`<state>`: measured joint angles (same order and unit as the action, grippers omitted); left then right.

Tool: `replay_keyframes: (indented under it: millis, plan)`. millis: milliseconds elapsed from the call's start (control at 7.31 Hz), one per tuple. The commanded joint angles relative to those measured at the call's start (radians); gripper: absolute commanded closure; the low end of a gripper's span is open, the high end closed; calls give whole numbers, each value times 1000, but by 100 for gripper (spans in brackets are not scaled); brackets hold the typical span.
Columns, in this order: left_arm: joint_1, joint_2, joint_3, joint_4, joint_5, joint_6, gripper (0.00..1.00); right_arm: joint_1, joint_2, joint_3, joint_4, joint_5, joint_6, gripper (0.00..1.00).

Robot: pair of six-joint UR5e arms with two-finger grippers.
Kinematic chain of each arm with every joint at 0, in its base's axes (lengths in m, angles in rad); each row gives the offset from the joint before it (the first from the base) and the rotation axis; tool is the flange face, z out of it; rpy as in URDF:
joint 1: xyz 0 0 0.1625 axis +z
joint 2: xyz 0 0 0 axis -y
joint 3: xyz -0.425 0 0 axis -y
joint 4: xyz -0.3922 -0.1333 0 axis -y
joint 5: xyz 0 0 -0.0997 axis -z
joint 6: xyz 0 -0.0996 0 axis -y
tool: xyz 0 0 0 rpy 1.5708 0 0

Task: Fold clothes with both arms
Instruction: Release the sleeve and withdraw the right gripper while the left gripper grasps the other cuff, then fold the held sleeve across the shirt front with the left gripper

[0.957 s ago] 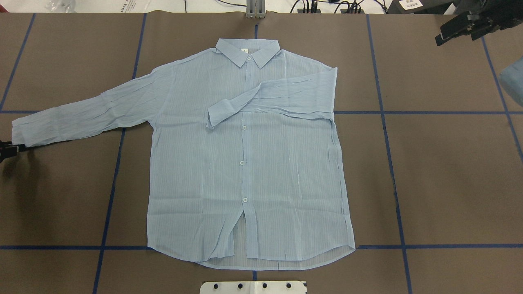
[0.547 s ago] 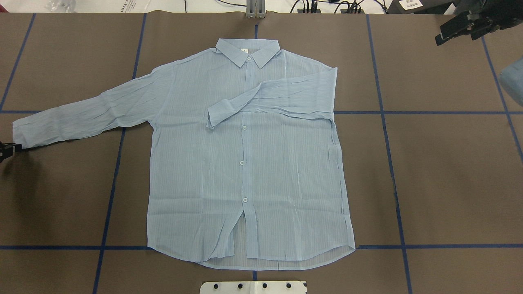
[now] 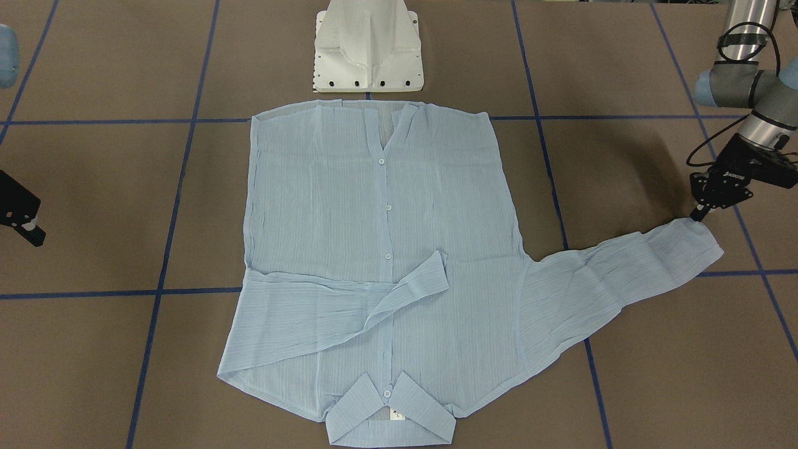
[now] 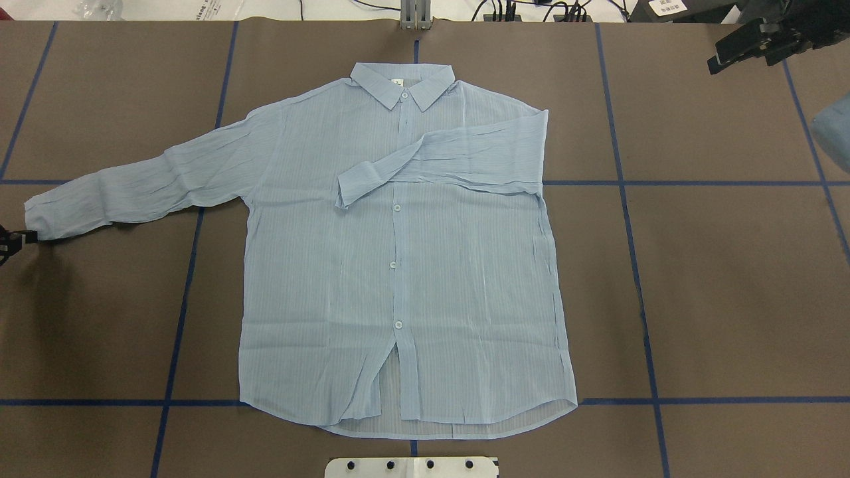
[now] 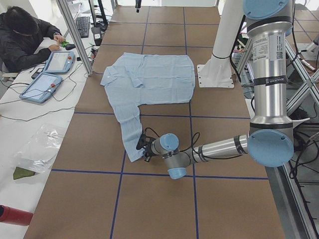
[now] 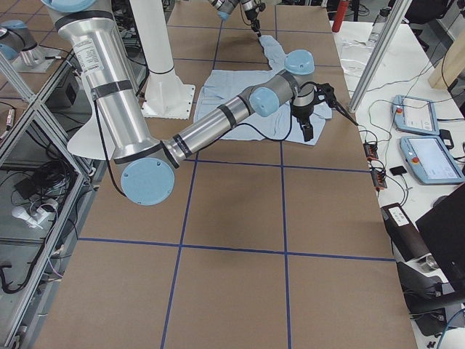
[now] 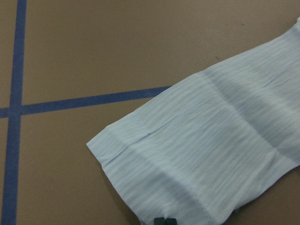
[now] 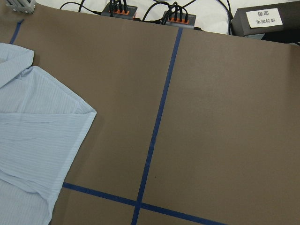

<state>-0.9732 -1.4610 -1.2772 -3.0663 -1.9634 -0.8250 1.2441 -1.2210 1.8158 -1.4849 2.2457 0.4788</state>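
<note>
The light blue shirt (image 4: 398,265) lies flat and buttoned, collar at the far side. One sleeve is folded across the chest (image 4: 465,159). The other sleeve (image 4: 146,179) stretches out to the table's left. My left gripper (image 4: 26,237) is shut on the near corner of that sleeve's cuff; it also shows in the front-facing view (image 3: 694,217), and in the left wrist view (image 7: 165,220) its tips pinch the cuff (image 7: 154,159). My right gripper (image 4: 714,66) hovers apart from the shirt at the far right, open and empty. It also shows in the front-facing view (image 3: 31,236).
The white pedestal base (image 3: 368,47) stands just past the shirt's hem. Blue tape lines (image 4: 624,182) grid the brown table. Cables and connector boxes (image 8: 117,9) line the far edge. An operator (image 5: 25,35) sits at a side table with tablets.
The outstretched sleeve's cuff has shifted slightly right and up with my left gripper. The right arm and the rest of the shirt have not moved.
</note>
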Motion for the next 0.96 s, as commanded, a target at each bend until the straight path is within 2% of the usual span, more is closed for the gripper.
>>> replay_keyframes:
  millis: [0, 273, 410, 547, 820]
  plan:
    - [-9, -18, -113, 1, -18, 29, 100, 0, -2, 0, 0, 0, 1, 0]
    - [-13, -137, -151, 35, -29, 6, 100, 0, -2, -1, 0, 0, 1, 0]
    - [-13, -209, -151, 52, -64, -85, 100, 0, -2, 0, 0, 0, 1, 0]
    - [-10, -299, -152, 98, -92, -197, 100, 0, -5, 2, 2, 0, 3, 0]
    - [5, -483, -148, 258, -88, -305, 100, 0, -6, 2, 0, 0, 3, 0]
